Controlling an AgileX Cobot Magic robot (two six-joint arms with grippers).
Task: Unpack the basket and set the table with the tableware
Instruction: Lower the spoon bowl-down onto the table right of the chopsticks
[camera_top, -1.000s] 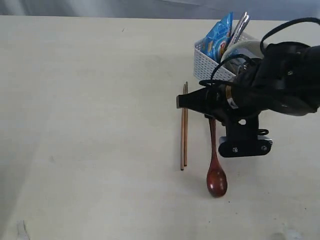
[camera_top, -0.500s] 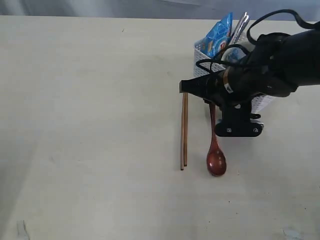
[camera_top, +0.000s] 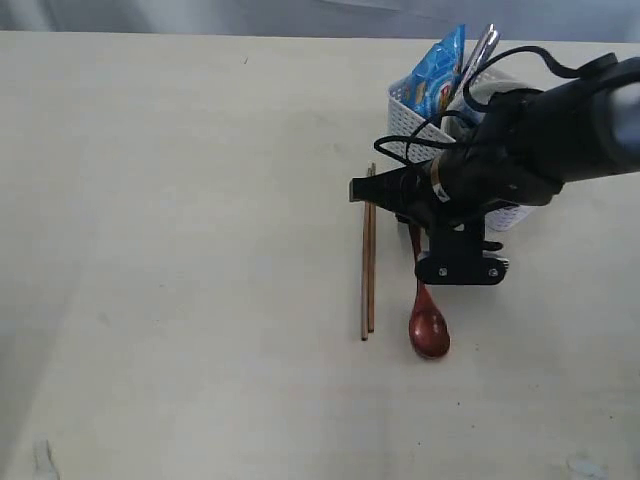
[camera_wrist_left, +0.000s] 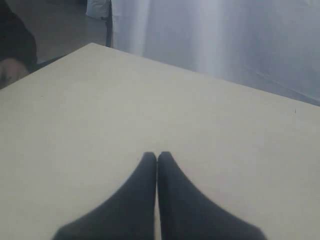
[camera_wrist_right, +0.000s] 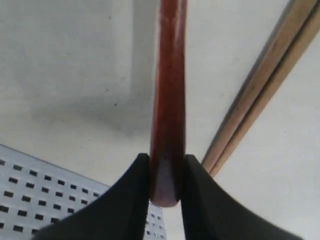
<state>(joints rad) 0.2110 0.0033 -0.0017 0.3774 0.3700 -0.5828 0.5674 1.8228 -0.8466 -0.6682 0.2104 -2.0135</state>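
1. Two pieces are out on the table. The wooden chopstick pair lies side by side. The reddish-brown wooden spoon is just beside it, roughly parallel, with its bowl end pointing away from the white basket.
2. The right gripper is clamped on the tip of the spoon's handle. The right wrist view shows both fingers pressed against it, with the chopsticks close alongside.
3. The left gripper has its fingers together on nothing, over bare tabletop.
4. The step in hand looks like laying down the spoon. I cannot tell whether the handle already rests on the table.
5. The next move calls for letting go and lifting clear without nudging the chopsticks. After that comes a reach into the basket, where steel cutlery handles stand beside the blue snack bag; the bag should stay put.
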